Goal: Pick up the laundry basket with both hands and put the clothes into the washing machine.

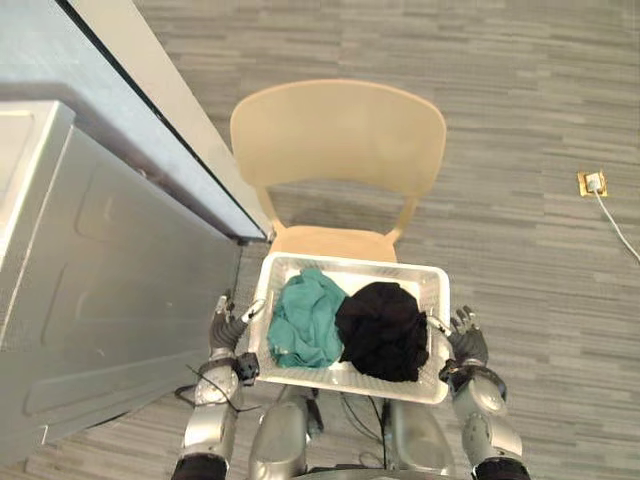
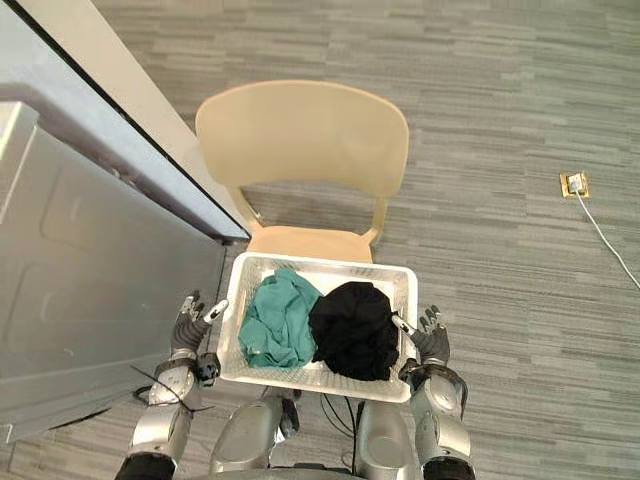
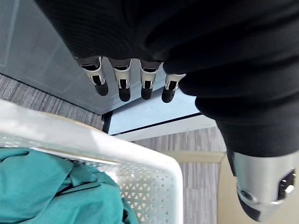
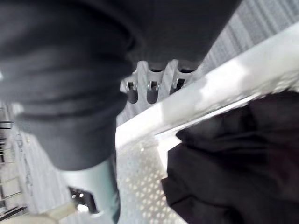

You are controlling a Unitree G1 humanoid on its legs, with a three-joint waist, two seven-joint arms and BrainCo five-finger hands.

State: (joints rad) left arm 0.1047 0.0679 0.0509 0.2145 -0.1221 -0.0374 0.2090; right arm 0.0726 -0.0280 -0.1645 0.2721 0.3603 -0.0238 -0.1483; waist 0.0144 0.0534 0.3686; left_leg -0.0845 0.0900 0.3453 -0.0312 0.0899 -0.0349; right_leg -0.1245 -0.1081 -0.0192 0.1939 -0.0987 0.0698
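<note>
Status: early stage. Neither the lift nor the loading shows as done.

The left hand (image 1: 226, 328) stands just beside the left side of the white perforated plastic laundry basket (image 1: 350, 264). Its fingers (image 3: 122, 84) are straight and spread, released, reaching past the rim with the thumb lower down. They hold nothing. The right hand (image 1: 466, 341) mirrors it at the right side, fingers (image 4: 153, 91) likewise straight and unclenched beyond the rim. Whether either thumb touches the rim cannot be told.

The basket lies between the two hands, its far end over the front of the seat of a pale beige moulded chair (image 1: 338, 140). It rests there. It sits level. The walls are finely latticed, and the rim is broad and smooth.

Contents are two bundles, both inside the basket. A teal crumpled garment (image 1: 305, 320) is on the left and a black crumpled garment (image 1: 383, 330) on the right, the two touching in the middle. Nothing hangs over the rim.

To the left of the chair stands a large grey metal-sided appliance (image 1: 110, 270), judged to be the washing machine. No door or opening is visible.

Further right, a small brass socket plate (image 1: 592, 183) with a white cable sits in the grey striped floor (image 1: 520, 120).

Outstanding: closing both hands on the basket, the lift, the carry to the machine and the transfer of both garments.
</note>
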